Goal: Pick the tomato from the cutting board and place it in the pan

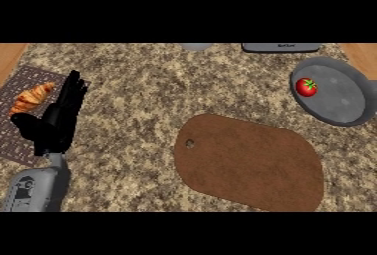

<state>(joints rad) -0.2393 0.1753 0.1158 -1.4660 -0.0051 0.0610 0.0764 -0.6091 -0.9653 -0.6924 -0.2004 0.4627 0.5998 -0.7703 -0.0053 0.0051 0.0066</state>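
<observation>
A red tomato (pixel 306 86) with a green stem lies inside the grey pan (pixel 340 107) at the right edge of the counter, near the pan's left wall. The brown cutting board (pixel 250 162) lies bare in the middle, nothing on it. My left hand (pixel 57 119) stands at the left side, fingers straight and pointing up, holding nothing, far from the board and the pan. My right hand does not show in the head view.
A croissant (pixel 31 97) rests on a dark patterned mat (pixel 22 144) at the left edge, just behind my left hand. A grey appliance (pixel 281 47) and a grey round object (pixel 196 46) sit at the counter's far edge.
</observation>
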